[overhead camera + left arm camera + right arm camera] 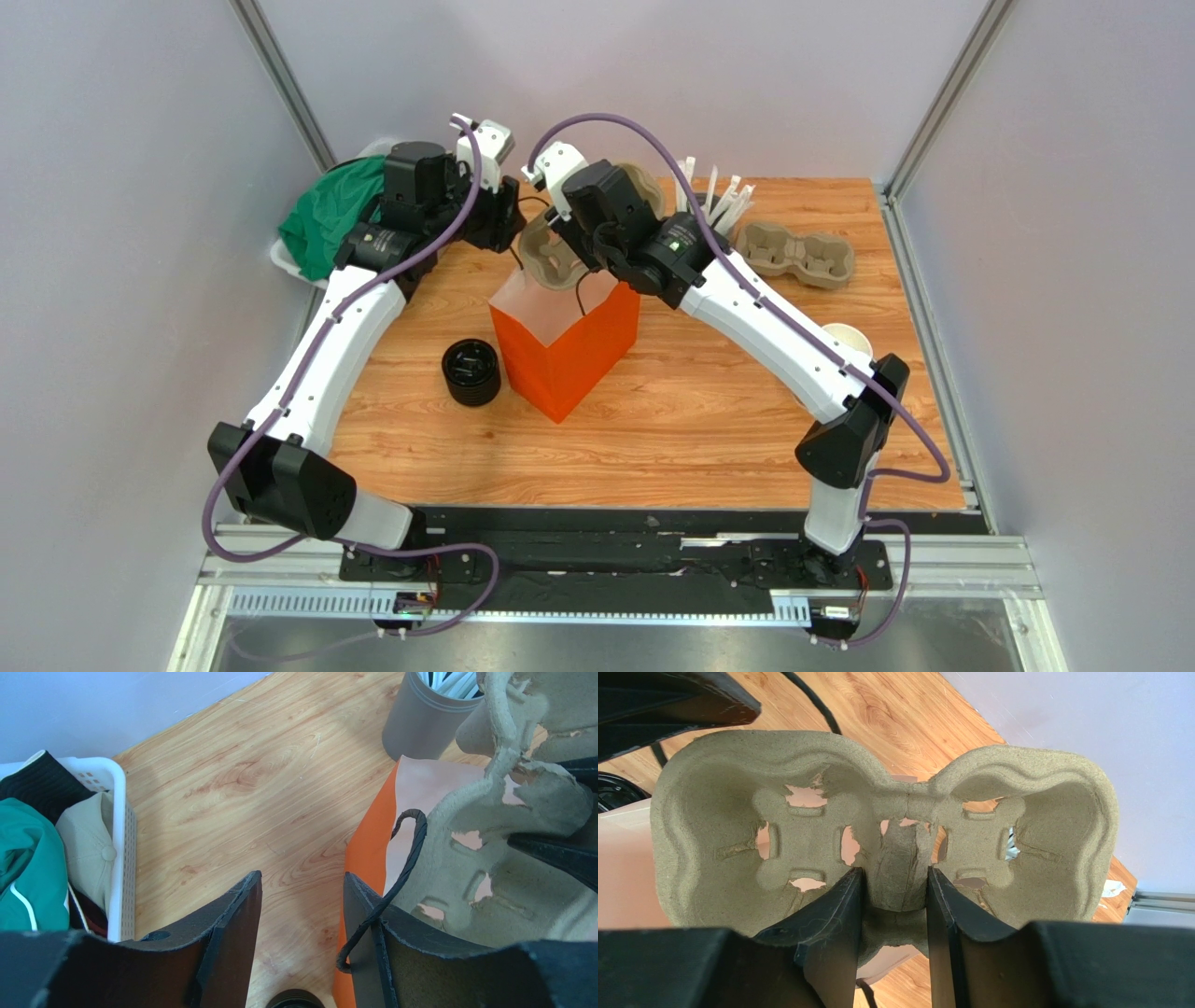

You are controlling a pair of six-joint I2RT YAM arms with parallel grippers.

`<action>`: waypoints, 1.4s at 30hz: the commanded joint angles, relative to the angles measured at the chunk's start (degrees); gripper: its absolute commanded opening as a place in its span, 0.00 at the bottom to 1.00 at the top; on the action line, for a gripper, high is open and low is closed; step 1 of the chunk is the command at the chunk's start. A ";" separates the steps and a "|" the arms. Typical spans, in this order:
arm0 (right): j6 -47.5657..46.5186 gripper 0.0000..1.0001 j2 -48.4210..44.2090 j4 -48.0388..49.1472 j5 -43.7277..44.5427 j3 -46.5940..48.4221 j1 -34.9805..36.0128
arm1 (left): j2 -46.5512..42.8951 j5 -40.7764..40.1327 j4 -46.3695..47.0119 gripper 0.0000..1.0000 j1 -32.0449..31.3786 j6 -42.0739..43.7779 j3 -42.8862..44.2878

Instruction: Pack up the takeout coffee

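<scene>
1. Waiting nearest the arm bases, the lid [470,373] lies flat on the table at left centre of the top view, just beside the bag [561,357]. Its round face is up, so it has no real long axis.
2. At right centre the cup [846,339] shows only a white mouth behind the right arm. It opens upward with its axis vertical. Whether it is one cup or a stack cannot be told. Neither cup nor lid is packed yet.
3. The bag stands upright mid-table, mouth open to the top.
4. The left gripper [302,882] has its jaws spread, with bare table showing in the gap. One finger rests at the bag's rim with the cord handle [410,847] lying against it, probably to keep the mouth open.
5. The right gripper [894,873] pinches the carrier [773,812] by its central bridge above the bag's mouth, wells facing the wrist camera. Seen from above, its long axis runs lower left to upper right. It likely goes in first to seat the cup.
6. Farthest back are the straw cup [421,721], a spare carrier [797,255] at upper right, and a basket [119,812] at upper left.
</scene>
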 commanded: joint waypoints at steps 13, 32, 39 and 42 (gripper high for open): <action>-1.72 0.20 -4.31 -1.58 5.14 -2.74 5.53 | -0.68 -2.02 2.87 0.54 0.32 -1.64 -0.78; -6.82 0.21 -4.84 0.53 8.93 -5.91 9.92 | -0.06 -2.90 3.22 0.54 0.32 -2.43 -1.04; -3.84 0.24 -4.22 -2.72 4.10 -2.84 10.01 | 0.29 -2.72 3.22 0.54 0.32 -2.95 -1.04; -1.82 0.24 -3.61 -4.56 1.82 -1.17 10.01 | 0.20 -2.90 3.13 0.54 0.32 -3.13 -0.96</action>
